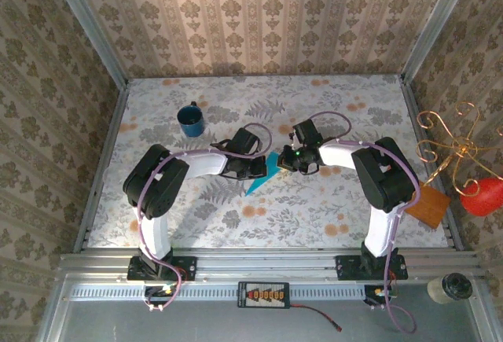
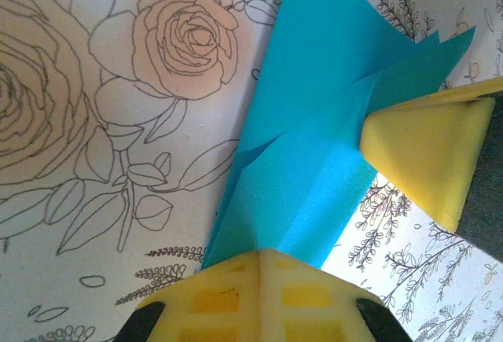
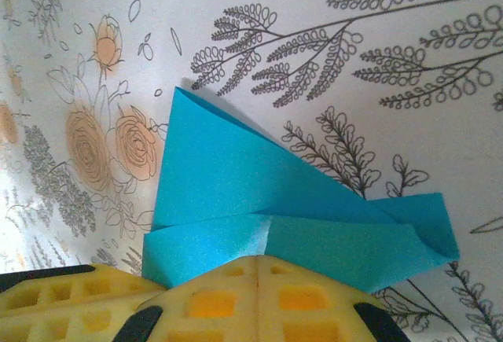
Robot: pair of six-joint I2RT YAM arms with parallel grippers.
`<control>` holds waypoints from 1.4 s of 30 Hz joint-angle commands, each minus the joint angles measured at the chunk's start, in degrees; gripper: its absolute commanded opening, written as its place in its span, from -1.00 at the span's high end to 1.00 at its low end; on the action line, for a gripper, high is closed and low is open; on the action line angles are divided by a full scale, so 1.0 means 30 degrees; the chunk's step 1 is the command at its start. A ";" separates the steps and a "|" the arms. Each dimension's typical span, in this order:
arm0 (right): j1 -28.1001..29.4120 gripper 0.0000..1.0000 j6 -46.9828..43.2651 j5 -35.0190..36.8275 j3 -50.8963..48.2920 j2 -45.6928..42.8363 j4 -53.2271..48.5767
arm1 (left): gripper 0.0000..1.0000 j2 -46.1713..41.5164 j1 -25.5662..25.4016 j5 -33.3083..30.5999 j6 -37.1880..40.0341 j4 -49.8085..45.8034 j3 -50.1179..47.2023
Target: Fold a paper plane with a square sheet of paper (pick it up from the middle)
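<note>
paper (image 3: 259, 193): thin, matt, creased sharply
left gripper (image 2: 259, 257): matt yellow plastic, moulded in a grid
table cover (image 1: 314, 200): smooth, matt, printed with flowers

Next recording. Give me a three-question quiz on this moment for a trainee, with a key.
1. True or false: the mug stands apart from the folded paper, on the left arm's side.
2. How many of the left gripper and the right gripper are shut on the folded paper? A none, B one, C both.
3. Fill in: the folded paper's colour is ___.
Key: 1 true; 2 C; 3 turquoise blue.
</note>
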 commanded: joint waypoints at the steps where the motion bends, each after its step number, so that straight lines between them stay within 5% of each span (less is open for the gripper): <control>1: -0.1080 0.87 -0.0168 0.1351 -0.0498 0.0612 0.0447 | 1.00 0.0893 -0.0145 -0.0704 0.0679 -0.2557 -0.1292; 22: -0.3181 0.85 -0.1615 0.1382 0.0841 -0.0475 -0.0550 | 1.00 0.0759 -0.0068 -0.0342 0.0503 -0.2032 -0.1378; 30: -0.1238 0.84 0.0014 0.1507 -0.0943 -0.3042 0.0832 | 1.00 0.0559 -0.0077 -0.0305 0.0445 -0.1722 -0.1343; 42: 0.0337 0.85 0.0581 -0.0524 -0.0548 -0.0319 0.1179 | 1.00 0.0146 -0.0062 0.0334 0.0201 -0.1162 -0.0755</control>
